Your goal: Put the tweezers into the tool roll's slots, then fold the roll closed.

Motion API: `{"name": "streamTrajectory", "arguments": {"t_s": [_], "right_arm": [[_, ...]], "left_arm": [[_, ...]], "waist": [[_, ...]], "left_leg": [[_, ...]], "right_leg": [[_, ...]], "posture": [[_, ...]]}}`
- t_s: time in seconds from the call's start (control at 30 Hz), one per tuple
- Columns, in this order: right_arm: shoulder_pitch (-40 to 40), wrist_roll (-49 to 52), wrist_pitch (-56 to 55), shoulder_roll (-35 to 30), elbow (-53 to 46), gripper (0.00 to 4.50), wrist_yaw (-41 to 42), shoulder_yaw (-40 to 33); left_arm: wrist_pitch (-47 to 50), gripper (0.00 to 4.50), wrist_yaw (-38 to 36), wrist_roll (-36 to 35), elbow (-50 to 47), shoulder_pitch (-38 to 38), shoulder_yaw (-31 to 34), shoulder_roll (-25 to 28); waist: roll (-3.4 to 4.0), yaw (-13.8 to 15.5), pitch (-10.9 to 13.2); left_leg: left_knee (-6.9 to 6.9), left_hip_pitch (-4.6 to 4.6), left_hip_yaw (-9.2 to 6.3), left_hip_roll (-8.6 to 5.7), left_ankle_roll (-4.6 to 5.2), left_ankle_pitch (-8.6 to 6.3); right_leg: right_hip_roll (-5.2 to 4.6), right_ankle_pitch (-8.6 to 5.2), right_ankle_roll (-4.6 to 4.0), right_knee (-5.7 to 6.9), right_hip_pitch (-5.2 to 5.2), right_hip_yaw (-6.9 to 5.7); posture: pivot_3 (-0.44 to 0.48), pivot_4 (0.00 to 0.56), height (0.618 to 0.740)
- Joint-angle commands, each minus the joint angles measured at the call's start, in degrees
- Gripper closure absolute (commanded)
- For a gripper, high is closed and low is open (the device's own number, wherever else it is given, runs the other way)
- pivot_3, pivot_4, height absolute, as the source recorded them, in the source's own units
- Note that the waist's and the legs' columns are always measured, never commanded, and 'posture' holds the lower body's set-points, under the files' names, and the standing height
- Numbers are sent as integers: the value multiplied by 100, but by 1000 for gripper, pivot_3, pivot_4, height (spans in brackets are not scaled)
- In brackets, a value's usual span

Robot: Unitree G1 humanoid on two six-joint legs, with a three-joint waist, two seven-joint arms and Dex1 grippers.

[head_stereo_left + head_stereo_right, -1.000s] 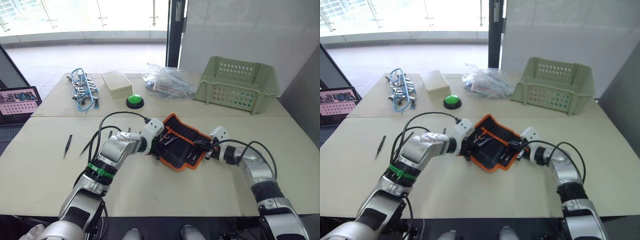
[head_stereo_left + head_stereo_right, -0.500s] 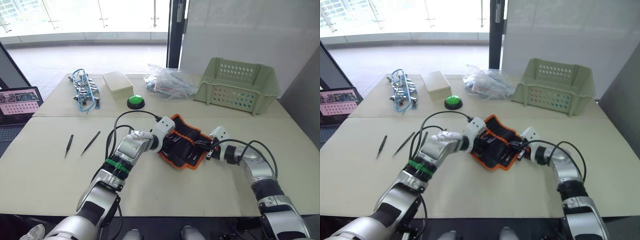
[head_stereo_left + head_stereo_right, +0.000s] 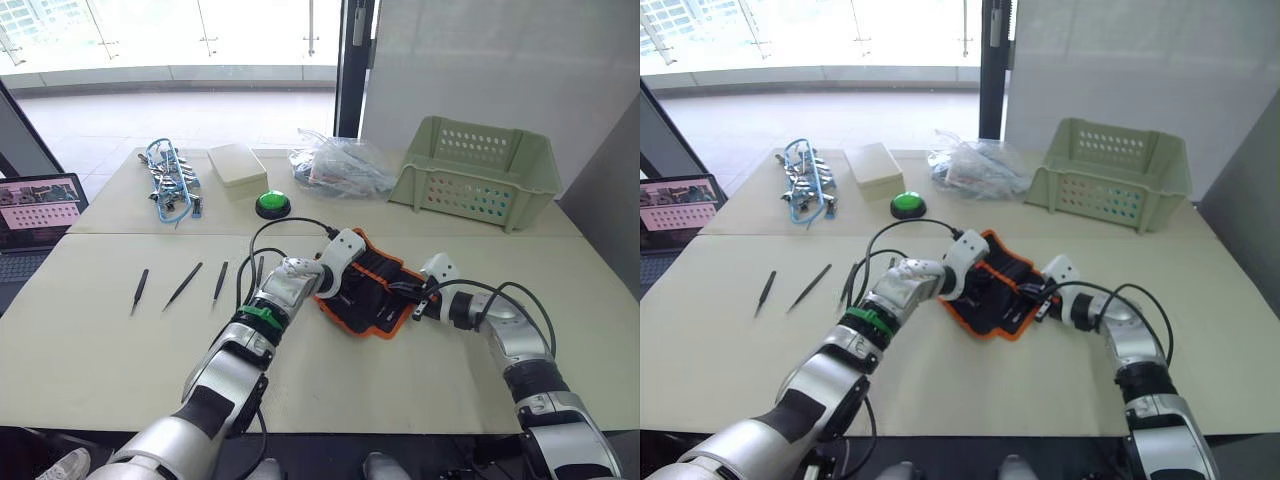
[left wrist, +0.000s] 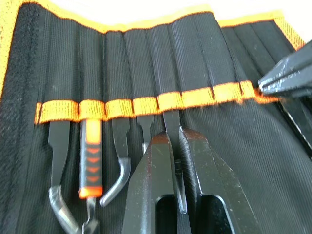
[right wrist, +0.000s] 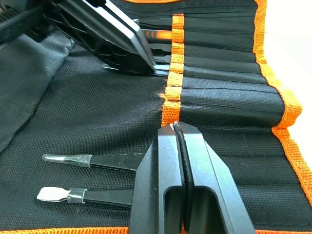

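Left claw [image 4: 174, 146] now further across the tool roll [image 3: 372, 295], clamped on a tweezer [image 4: 174, 146] in its slot, right claw [image 5: 178, 134] still together on the orange band [image 5: 171, 97].

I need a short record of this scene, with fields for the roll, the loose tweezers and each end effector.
tool roll: open, lying on the table
loose tweezers: four, on the table left of the roll
left end effector: shut on the held tweezers, at a slot
right end effector: shut, tips at the roll's orange band
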Motion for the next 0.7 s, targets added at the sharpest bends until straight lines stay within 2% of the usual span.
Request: {"name": "streamTrajectory", "arguments": {"t_s": [0.03,0.2,0.3,0.43,0.6,0.7], "right_arm": [[241,-261,260,-7,151,4480,-20,185],[285,-255,288,-48,100,4480,-23,171],[300,-257,310,-63,82,4480,-32,167],[305,-263,325,-64,74,4500,-39,178],[262,-266,315,-57,141,4500,-39,197],[218,-290,285,-35,237,4500,-20,220]], "left_arm": [[-374,4500,60,195,408,-208,53,-108],[-507,4500,139,343,725,-336,156,-72],[-345,4500,-79,224,552,-269,291,-17],[242,3129,-322,132,-427,118,373,300],[1176,1545,-434,-108,-2447,893,575,891],[1592,487,-460,-495,-3819,1448,1062,1354]], "waist": [[-2,8,-1],[-1,22,-2],[-1,14,-2],[-1,-36,-2],[1,-75,-3],[0,-65,-2]], "left_leg": [[0,1,0,0,0,0],[0,2,-1,-3,0,0],[0,2,-1,-3,0,0],[0,0,-3,-2,0,0],[-4,1,-4,2,1,-1],[-6,0,-7,4,1,-1]], "right_leg": [[0,0,0,0,2,0],[-1,4,8,-4,7,0],[-1,4,8,-4,7,0],[1,4,8,-3,2,0],[3,4,8,-1,-2,2],[3,4,7,1,-6,3]], "posture": [[0,150,740],[0,150,740],[0,150,740],[0,150,740],[0,150,740],[0,150,740]]}}
